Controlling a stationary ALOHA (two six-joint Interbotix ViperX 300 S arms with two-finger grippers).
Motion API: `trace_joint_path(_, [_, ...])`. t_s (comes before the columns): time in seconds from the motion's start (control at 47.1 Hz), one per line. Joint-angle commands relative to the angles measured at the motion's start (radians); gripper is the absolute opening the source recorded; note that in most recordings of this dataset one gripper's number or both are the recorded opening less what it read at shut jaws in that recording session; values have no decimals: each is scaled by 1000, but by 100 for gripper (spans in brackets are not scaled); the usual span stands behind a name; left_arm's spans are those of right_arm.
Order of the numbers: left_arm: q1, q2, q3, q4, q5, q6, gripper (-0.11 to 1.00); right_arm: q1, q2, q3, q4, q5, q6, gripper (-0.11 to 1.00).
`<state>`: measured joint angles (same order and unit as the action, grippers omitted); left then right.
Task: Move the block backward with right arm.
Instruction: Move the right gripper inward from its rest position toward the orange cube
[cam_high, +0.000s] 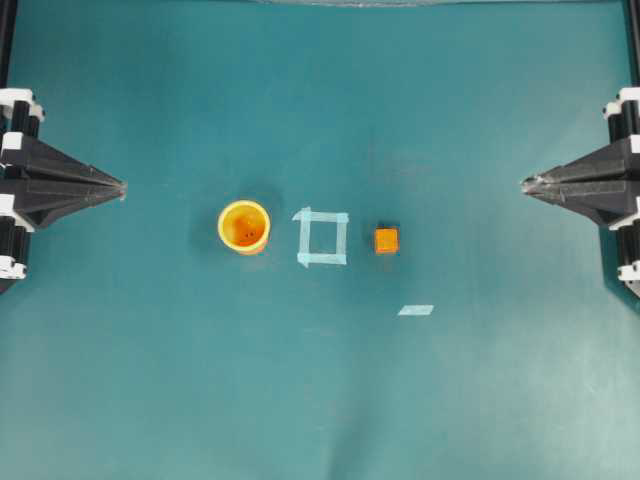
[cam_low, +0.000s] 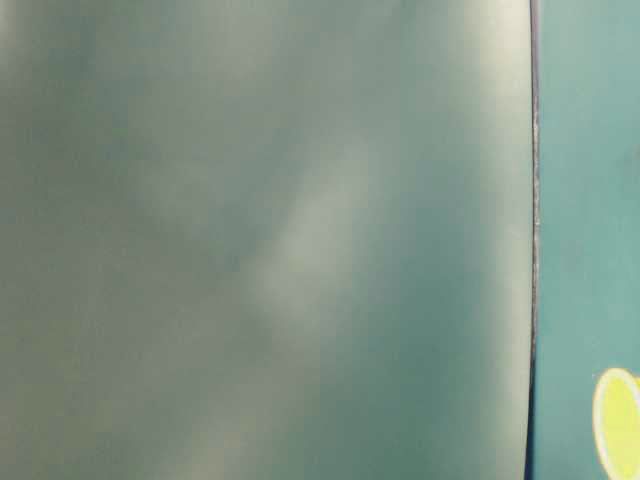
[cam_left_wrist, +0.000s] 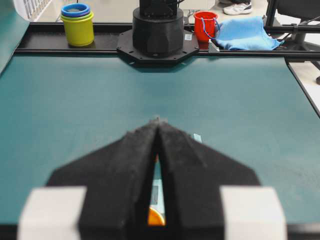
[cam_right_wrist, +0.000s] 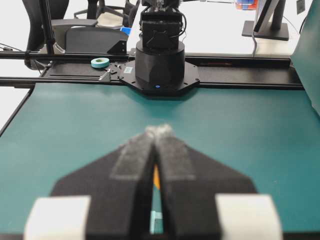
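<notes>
The block (cam_high: 386, 240) sits on the green mat just right of the tape square (cam_high: 322, 238), with the cup (cam_high: 244, 226) on the square's left. Both the right gripper (cam_high: 528, 183) and left gripper (cam_high: 120, 187) have their fingers pressed together, empty, well apart from the square.

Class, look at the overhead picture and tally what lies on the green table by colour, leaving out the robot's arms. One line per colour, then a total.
Orange: 2, the cup and the block
Pale blue: 2, the tape square and the tape strip
Total: 4
</notes>
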<state>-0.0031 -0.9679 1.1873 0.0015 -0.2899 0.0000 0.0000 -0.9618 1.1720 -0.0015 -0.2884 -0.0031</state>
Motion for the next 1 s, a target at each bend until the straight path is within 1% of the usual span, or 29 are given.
trace_joint_path(0.0, [2, 3, -41, 9, 48, 5, 0, -5, 11, -20, 3, 0, 5, 0])
trace_joint_path(0.127, [2, -2, -52, 9, 130, -3, 0, -5, 31, -37, 3, 52, 5, 0])
trace_joint_path(0.234, [2, -5, -57, 8, 163, -5, 0, -5, 48, -51, 3, 77, 3, 0])
trace_joint_path(0.595, [2, -5, -60, 8, 176, -11, 0, -18, 123, -78, 5, 80, 5, 0])
trace_joint_path(0.743, [2, -5, -60, 9, 190, -11, 0, -38, 172, -98, 20, 84, 11, 2])
trace_joint_path(0.807, [2, -5, -60, 9, 193, -12, 0, -48, 195, -109, 28, 86, 18, 7])
trace_joint_path(0.871, [2, -5, -60, 9, 193, -12, 0, -55, 224, -121, 32, 87, 31, 17])
trace_joint_path(0.977, [2, -5, -60, 8, 193, -12, 0, -60, 278, -144, 32, 98, 49, 37])
